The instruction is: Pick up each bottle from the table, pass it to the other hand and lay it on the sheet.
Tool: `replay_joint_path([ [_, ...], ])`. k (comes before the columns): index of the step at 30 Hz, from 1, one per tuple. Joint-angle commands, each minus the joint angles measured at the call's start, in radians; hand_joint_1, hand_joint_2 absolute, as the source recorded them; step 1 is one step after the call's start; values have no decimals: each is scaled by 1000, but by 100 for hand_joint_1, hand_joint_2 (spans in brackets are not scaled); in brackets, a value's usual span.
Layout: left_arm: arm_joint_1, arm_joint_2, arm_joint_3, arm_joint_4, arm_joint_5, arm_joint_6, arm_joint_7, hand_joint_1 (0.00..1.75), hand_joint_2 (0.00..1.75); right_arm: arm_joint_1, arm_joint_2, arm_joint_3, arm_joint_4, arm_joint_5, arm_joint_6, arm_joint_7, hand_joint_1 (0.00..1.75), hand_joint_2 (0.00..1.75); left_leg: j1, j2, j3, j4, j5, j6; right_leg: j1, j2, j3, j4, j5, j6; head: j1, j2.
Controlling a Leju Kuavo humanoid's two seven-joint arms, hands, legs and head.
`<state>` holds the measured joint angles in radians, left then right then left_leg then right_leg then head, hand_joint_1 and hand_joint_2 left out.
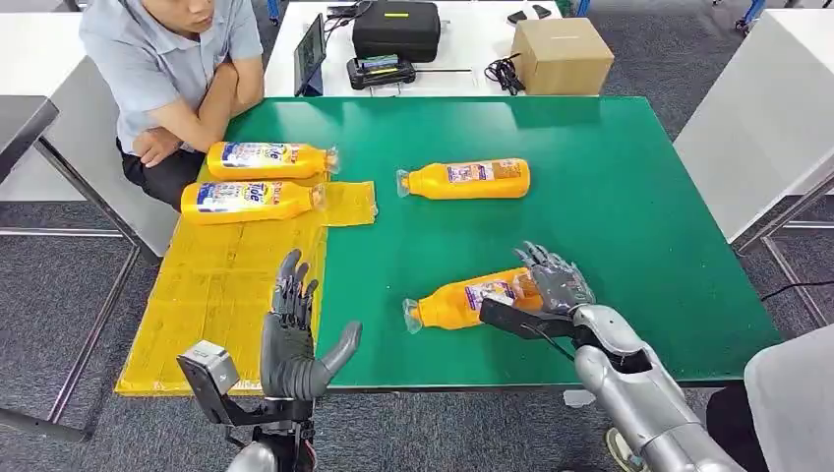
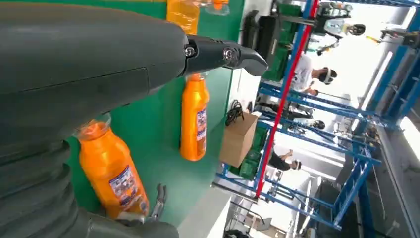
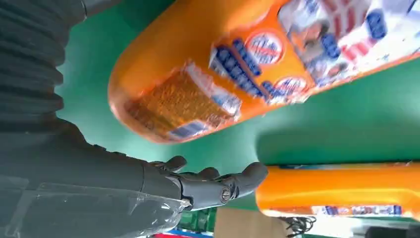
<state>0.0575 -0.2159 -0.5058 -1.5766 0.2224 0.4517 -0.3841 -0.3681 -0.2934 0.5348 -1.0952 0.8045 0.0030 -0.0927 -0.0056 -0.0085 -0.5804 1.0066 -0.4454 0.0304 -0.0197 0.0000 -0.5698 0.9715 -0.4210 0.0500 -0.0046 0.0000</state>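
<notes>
The right hand (image 1: 553, 280) is open at the base of the nearest bottle (image 1: 467, 300), one of four orange bottles with clear caps and blue-and-white labels, lying on the green tabletop (image 1: 629, 206). The left hand (image 1: 295, 339) stands empty, fingers spread, beside the yellow sheet (image 1: 226, 285). A third bottle (image 1: 464, 179) lies farther back, while two labelled bottles (image 1: 258, 179) rest on the sheet, their writing too small to read surely.

A: Where do the bottles lie?
B: Two bottles (image 1: 266, 159) (image 1: 251, 201) lie side by side at the far end of the sheet (image 1: 221, 295), on the table's (image 1: 639, 216) left part. A third bottle (image 1: 467, 179) lies right of them, mid-table.
A: And the fourth?
B: The near bottle (image 1: 462, 300) lies toward the front edge, the right hand (image 1: 553, 280) at its base; the left hand (image 1: 295, 339) is over the sheet's near right corner.
</notes>
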Motion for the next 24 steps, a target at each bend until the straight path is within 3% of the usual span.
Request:
replay_joint_path([
  [1, -39, 25, -16, 67, 9, 3, 6, 0, 175, -81, 37, 76, 141, 4, -12, 1, 0, 175, 1, 2, 3, 0, -1, -2, 1, 1, 3, -1, 0, -2, 0, 0],
  [14, -23, 4, -42, 63, 7, 11, 9, 0, 175, -91, 7, 110, 255, -12, 27, -3, 0, 175, 0, 0, 2, -1, 0, -1, 0, 0, 2, -1, 0, -1, 0, 0],
  [18, -35, 4, -45, 86, 10, 11, 12, 0, 175, -129, -12, 150, 307, -14, 87, -1, 0, 175, 2, 0, 4, 0, -1, -2, 2, -1, 4, -1, -1, -3, 0, 0],
  [19, -37, 4, -47, 90, 13, 10, 14, 0, 175, -145, -19, 177, 323, -1, 96, -3, 30, 175, 1, -1, 3, -1, 0, -1, 1, -1, 4, -2, 0, -2, 0, 0],
  [20, -39, 5, -48, 93, 14, 9, 14, 0, 175, -155, -23, 188, 333, 2, 108, -7, 141, 175, 1, 0, 4, 0, 0, -2, 1, -1, 4, -2, 0, -2, 0, 0],
  [21, -44, 5, -51, 96, 18, 7, 14, 0, 175, -175, -37, 226, 348, 19, 112, -14, 175, 175, 1, 0, 4, -1, 0, -1, 1, -1, 4, -2, 0, -2, 0, 0],
  [24, -53, 7, -57, 102, 22, 7, 12, 0, 175, -207, -54, 268, 380, 15, 138, -36, 175, 175, 1, -1, 5, 0, 0, -2, 1, -2, 5, -1, 0, -2, 0, 0],
])
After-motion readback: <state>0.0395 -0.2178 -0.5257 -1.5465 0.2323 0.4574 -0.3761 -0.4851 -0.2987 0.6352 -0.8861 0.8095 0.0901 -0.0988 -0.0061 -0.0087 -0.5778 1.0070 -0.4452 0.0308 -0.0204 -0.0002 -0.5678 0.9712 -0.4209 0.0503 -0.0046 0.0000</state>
